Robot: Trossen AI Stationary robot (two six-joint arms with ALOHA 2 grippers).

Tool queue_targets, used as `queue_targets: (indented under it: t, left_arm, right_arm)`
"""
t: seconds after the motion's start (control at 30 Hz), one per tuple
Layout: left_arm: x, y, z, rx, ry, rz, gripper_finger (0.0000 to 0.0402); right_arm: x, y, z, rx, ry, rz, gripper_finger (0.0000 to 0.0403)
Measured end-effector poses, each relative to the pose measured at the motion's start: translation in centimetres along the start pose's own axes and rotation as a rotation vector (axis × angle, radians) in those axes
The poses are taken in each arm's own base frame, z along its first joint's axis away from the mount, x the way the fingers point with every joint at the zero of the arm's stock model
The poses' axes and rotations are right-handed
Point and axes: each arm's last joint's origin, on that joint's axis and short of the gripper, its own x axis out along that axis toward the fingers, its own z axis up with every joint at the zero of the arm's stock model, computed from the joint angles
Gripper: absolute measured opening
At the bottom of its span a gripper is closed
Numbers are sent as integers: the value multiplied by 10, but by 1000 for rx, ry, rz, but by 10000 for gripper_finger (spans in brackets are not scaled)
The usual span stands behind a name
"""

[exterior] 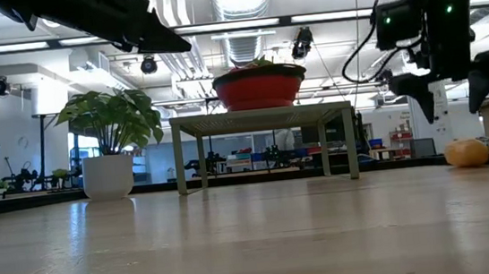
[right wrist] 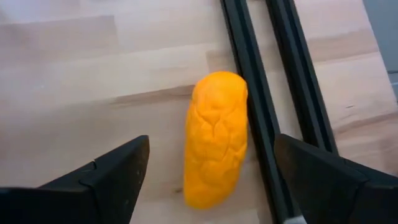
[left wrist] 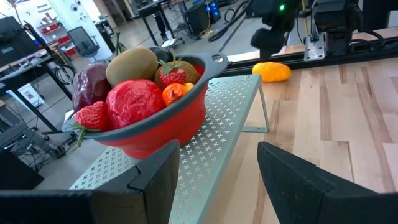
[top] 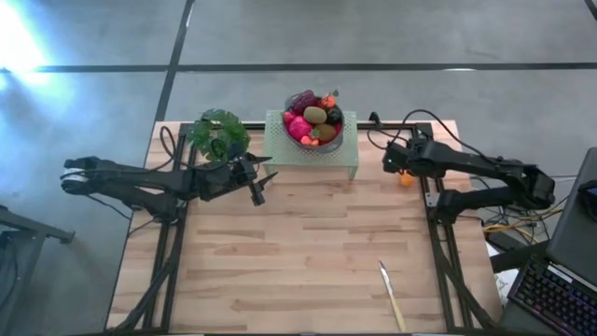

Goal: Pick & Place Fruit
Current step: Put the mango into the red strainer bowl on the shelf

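Right under the right wrist camera lies an orange oval fruit [right wrist: 215, 138] on the wooden table [top: 308, 243], just beside the black frame rail [right wrist: 252, 106] at the table's right edge. The right gripper [right wrist: 214, 171] hangs above it with its jaws wide apart and nothing between them; in the low view the fruit [exterior: 466, 152] rests on the tabletop below the gripper [exterior: 451, 90], clear of both fingers. The remaining fruit is heaped in a red bowl [left wrist: 186, 118] on a pale green perforated stand [top: 312, 154] at the table's far side: a kiwi [left wrist: 132, 65], strawberries and a large red piece among them. The left gripper [top: 259, 184] hovers near the stand with its jaws apart and empty, close to a potted plant [top: 219, 133]. A slim pale utensil [top: 392, 296] lies near the table's front right.
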Motion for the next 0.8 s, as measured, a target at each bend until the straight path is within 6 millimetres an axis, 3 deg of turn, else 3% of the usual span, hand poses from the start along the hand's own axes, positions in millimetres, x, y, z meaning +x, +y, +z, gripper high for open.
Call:
queue_targets:
  t: [0.43, 0.63, 0.8]
  left_arm:
    - [0, 0, 0, 0, 0, 0, 222]
    - [0, 0, 0, 0, 0, 0, 222]
    - [0, 0, 0, 0, 0, 0, 222]
  right_arm:
    - [54, 13, 16, 18, 36, -115, 309]
    - [72, 10, 22, 6, 97, -184, 300]
    - [83, 16, 21, -20, 142, -144, 292]
